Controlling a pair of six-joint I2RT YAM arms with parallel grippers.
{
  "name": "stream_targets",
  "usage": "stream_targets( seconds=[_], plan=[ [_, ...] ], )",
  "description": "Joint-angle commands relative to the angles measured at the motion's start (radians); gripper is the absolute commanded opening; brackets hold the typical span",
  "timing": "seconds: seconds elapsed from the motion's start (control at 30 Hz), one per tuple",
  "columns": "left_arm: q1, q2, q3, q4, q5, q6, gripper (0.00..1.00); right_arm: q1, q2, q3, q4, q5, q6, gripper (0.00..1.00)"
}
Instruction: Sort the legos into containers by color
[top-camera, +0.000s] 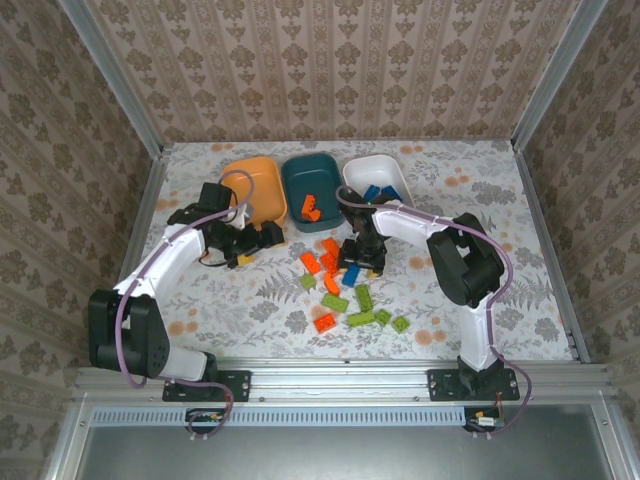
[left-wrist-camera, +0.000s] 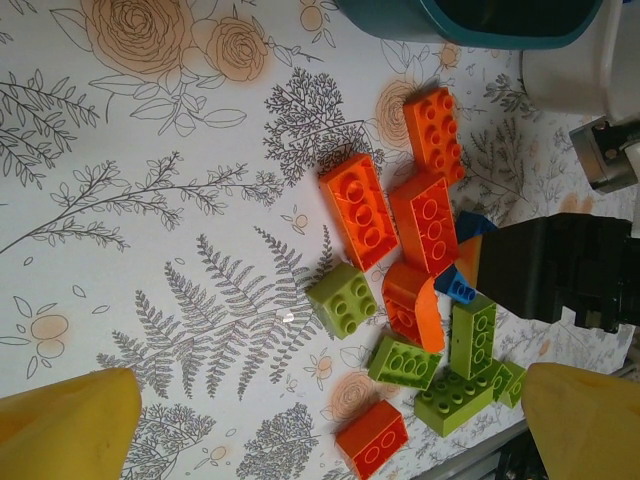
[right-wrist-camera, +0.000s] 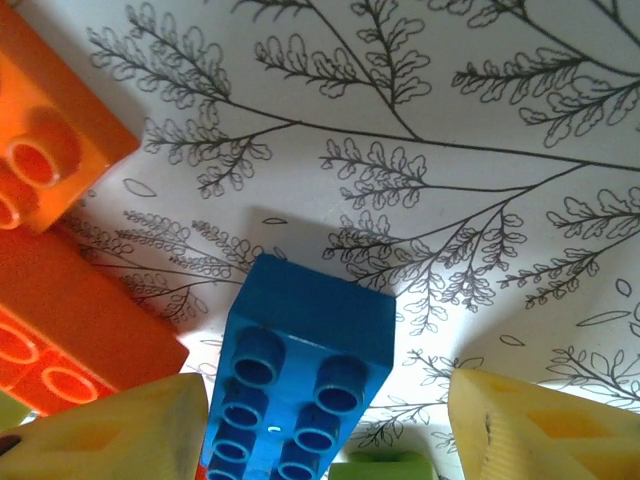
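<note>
**A:** Where did the legos (top-camera: 340, 285) stand?

**B:** Mostly unsorted. A loose heap lay on the worktop (top-camera: 480, 200) in front of the three bowls. It was several orange pieces, several lime green, and one blue brick (right-wrist-camera: 300, 385) at the heap's far side.

**A:** And inside the bowls?

**B:** The teal bowl (top-camera: 312, 185) held two orange bricks (top-camera: 308, 207). The white bowl (top-camera: 373, 180) held a couple of blue bricks (top-camera: 380, 193). I made out nothing in the orange bowl (top-camera: 255, 183), though the left arm covered its near rim.

**A:** So blue was nearly finished?

**B:** I judged so. That was the only blue piece I could find outside a bowl. Orange had barely begun, and green not at all.

**A:** And the end effectors?

**B:** The right end effector (right-wrist-camera: 325, 400) was low over the blue brick, fingers spread to either side. The brick sat closer to one finger than the other, and I couldn't tell whether it touched. Nothing was gripped. The left end effector (left-wrist-camera: 330, 400) was spread wide and carried nothing. It was raised beside the heap, near the orange bowl.

**A:** What remained, then?

**B:** By my reckoning, nearly everything. The blue brick had to go into the white bowl, and the orange pieces in with their fellows in the teal. The greens, I supposed, were for the orange bowl.
</note>
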Motion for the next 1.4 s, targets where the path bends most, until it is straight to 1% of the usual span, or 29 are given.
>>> stream_targets(
  seconds=[0.0, 0.1, 0.27, 0.43, 0.53, 0.7, 0.83, 0.97, 1.07, 1.17, 1.3, 1.37],
  plan=[
    [0.009, -0.003, 0.004, -0.016, 0.014, 0.004, 0.99, 0.003, 0.021, 0.014, -0.029, 0.034, 0.001, 0.65],
    [0.01, 0.009, 0.008, -0.013, 0.019, 0.003, 1.0, 0.003, 0.02, 0.012, -0.038, 0.048, -0.002, 0.6],
    [0.011, 0.022, 0.011, -0.002, 0.026, 0.0, 1.0, -0.014, 0.003, -0.009, -0.036, 0.056, -0.002, 0.48],
    [0.01, 0.037, 0.014, 0.007, 0.03, -0.003, 1.0, -0.038, -0.024, -0.034, -0.033, 0.065, -0.002, 0.43],
    [0.009, 0.046, 0.018, 0.012, 0.033, -0.005, 1.0, -0.058, -0.045, -0.056, -0.028, 0.07, -0.005, 0.37],
    [0.01, 0.066, 0.034, 0.012, 0.036, -0.006, 1.0, -0.1, -0.097, -0.101, -0.025, 0.071, -0.008, 0.35],
    [0.009, 0.083, 0.052, 0.013, 0.036, -0.005, 1.0, -0.147, -0.184, -0.158, -0.027, 0.082, -0.015, 0.34],
    [0.01, 0.097, 0.069, 0.007, 0.036, -0.002, 1.0, -0.217, -0.287, -0.192, -0.052, 0.077, -0.027, 0.32],
    [0.01, 0.106, 0.081, 0.001, 0.034, 0.001, 1.0, -0.258, -0.348, -0.145, -0.068, 0.066, -0.036, 0.32],
    [0.008, 0.116, 0.098, -0.013, 0.03, 0.007, 1.0, -0.289, -0.353, -0.051, -0.061, 0.021, -0.039, 0.32],
    [0.007, 0.126, 0.13, -0.059, 0.006, 0.037, 1.0, -0.325, -0.282, 0.08, -0.034, -0.039, -0.026, 0.32],
    [0.007, 0.121, 0.136, -0.071, -0.002, 0.045, 1.0, -0.332, -0.208, 0.165, -0.033, -0.059, -0.025, 0.31]
  ],
)
